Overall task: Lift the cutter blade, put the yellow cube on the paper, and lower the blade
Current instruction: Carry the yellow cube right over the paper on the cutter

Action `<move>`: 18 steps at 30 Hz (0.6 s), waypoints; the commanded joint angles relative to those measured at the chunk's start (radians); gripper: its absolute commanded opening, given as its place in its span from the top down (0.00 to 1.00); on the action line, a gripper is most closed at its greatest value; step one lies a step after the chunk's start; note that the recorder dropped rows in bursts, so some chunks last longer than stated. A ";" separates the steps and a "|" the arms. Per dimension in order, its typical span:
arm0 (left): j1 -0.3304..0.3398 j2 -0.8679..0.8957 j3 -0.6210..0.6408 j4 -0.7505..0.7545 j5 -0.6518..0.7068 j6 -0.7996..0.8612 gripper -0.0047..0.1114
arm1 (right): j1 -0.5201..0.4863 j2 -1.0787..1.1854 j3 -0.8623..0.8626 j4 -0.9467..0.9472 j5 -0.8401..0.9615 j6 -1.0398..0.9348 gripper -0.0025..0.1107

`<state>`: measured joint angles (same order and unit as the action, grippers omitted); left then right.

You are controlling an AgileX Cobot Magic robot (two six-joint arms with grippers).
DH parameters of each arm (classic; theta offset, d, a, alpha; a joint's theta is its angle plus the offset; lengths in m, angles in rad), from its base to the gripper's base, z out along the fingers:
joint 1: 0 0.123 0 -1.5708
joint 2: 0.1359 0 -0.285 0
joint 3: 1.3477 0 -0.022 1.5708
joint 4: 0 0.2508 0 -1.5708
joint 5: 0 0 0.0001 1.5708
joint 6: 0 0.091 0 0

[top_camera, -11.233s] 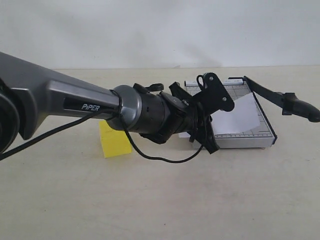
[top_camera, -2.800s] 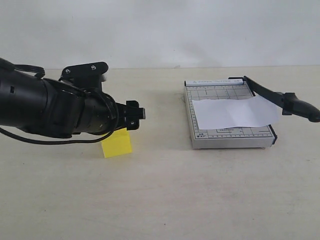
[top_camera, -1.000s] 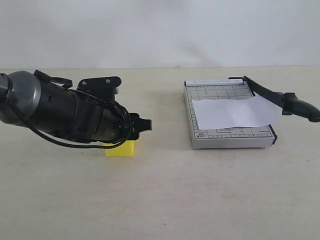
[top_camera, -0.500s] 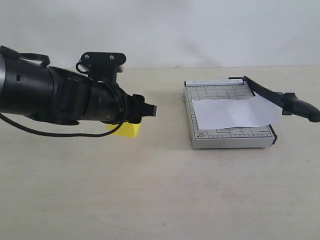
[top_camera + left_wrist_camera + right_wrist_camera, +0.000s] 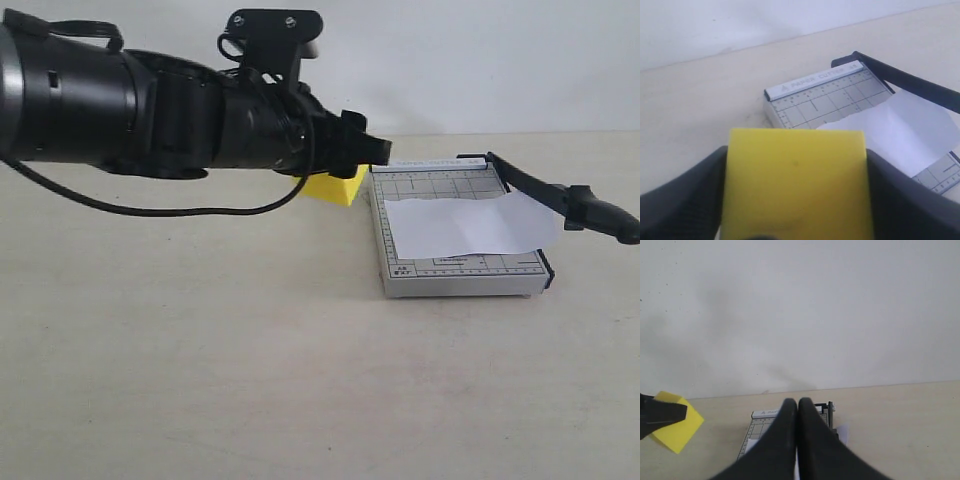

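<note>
Right, the left gripper (image 5: 352,168) is pinching the yellow cube (image 5: 796,175) between its two dark fingers and holding it clear of the table (image 5: 300,400), just beside the far left corner of the grey paper trimmer (image 5: 430,186). The cube is not yet over the paper (image 5: 465,226). That white sheet lies creased across the gridded board, its right edge spilling past the cutting side. The cutter blade (image 5: 535,186) stands lifted off the board and angled out to the right, its rounded handle (image 5: 600,215) hanging in the air, so raising looks done and placing is the step in hand. From the right wrist view the cube looks tipped onto a corner, so it wants levelling before it goes down. The good line is to carry it on over the board until it sits above the middle of the sheet, well short of the blade, then come straight down so the bottom face lands flat. No sliding, because a light, creased sheet will likely drag along with it. Only then should the fingers part. The right gripper (image 5: 798,440) waits high up with its fingers pressed together on nothing, looking out nearly level over the trimmer, presumably ready for the handle.
</note>
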<state>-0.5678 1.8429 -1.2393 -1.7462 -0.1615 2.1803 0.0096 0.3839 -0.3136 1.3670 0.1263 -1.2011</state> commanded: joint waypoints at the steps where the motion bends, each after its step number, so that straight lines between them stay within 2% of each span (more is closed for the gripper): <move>1: -0.036 0.073 -0.061 0.002 0.063 0.026 0.92 | 0.002 -0.002 0.002 -0.004 -0.009 -0.004 0.98; 10: -0.104 0.198 -0.157 0.002 0.064 0.026 0.92 | 0.002 -0.002 0.002 -0.004 -0.009 -0.004 0.98; 18: -0.125 0.278 -0.281 0.002 0.058 0.026 0.92 | 0.002 -0.002 0.002 -0.004 -0.009 -0.004 0.98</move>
<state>-0.6835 2.1005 -1.4732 -1.7462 -0.1075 2.2015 0.0096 0.3839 -0.3136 1.3670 0.1198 -1.2011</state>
